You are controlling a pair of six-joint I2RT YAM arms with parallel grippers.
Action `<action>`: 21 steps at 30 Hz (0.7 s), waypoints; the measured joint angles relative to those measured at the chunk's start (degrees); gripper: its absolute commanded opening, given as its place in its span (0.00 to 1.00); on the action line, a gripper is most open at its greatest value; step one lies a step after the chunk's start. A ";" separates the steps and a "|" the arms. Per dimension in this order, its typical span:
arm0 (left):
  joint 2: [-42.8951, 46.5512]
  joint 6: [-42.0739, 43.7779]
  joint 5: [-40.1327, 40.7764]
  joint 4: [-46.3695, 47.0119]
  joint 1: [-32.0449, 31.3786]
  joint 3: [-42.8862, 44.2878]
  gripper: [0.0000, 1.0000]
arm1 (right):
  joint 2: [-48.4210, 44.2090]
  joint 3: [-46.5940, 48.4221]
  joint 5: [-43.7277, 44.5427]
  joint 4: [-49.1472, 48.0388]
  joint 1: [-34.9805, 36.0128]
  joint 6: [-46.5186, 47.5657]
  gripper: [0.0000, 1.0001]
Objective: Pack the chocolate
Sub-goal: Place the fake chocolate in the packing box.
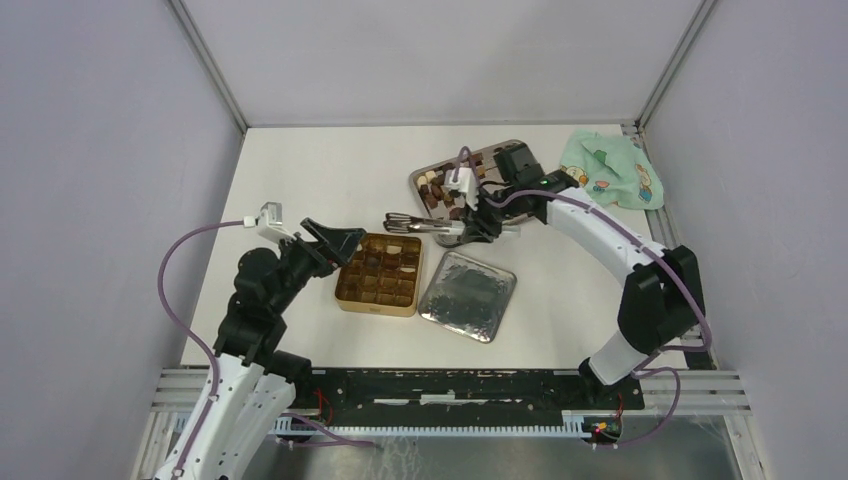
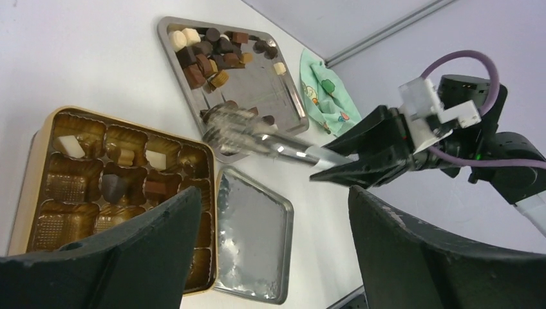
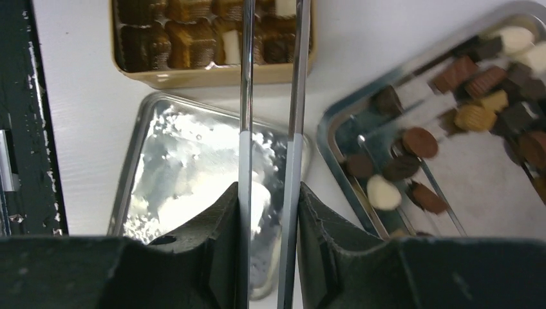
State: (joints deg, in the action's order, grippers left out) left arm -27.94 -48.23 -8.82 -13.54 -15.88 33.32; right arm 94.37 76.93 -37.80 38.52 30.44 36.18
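- Several cells of the gold tin (image 1: pixel 372 306) already hold a piece; I can see cream, light brown and dark ones in the left wrist view. Plenty of the moulded cells beside them are bare.
- Most of the chocolate (image 2: pixel 206 55) lies in the silver tray (image 2: pixel 261 87) at the far right of the desk, heaped toward its far end, with a few loose pieces at the near end.
- My right gripper (image 2: pixel 328 162) is clamped on the handle end of the tongs (image 2: pixel 257 138). Their heads reach left over the tray's near corner, between the tray and the tin.
- Whether the tongs are carrying a piece I cannot tell; the heads are blurred.
- My left gripper (image 1: pixel 338 243) hangs over the left edge of the tin with its jaws spread wide and nothing in them.
- Just right of the tin lies the lid (image 1: pixel 466 296), flat and off the tin. A green cloth (image 1: pixel 610 170) sits beyond the tray.
- My read: I'm early to midway. Many transfers are left, and closing the tin comes after them.
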 measured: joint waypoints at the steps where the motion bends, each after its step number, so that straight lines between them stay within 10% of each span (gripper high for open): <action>1: -0.15 -0.17 -0.48 0.52 0.00 -0.44 0.97 | -1.11 -0.70 -0.46 -0.33 -1.64 0.00 0.37; 12: -1.57 -3.61 -4.59 8.79 0.00 -4.68 1.00 | -3.82 -3.67 0.92 1.14 -24.02 4.02 0.38; 21: -1.51 -3.91 -4.83 9.07 0.00 -4.94 1.00 | -0.46 -3.67 8.92 5.38 -28.59 14.69 0.38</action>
State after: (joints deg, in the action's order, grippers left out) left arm -29.45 -52.14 -13.65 -4.47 -15.88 28.38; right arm 93.91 73.25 -28.88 43.90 1.85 50.87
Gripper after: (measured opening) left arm 0.993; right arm 0.379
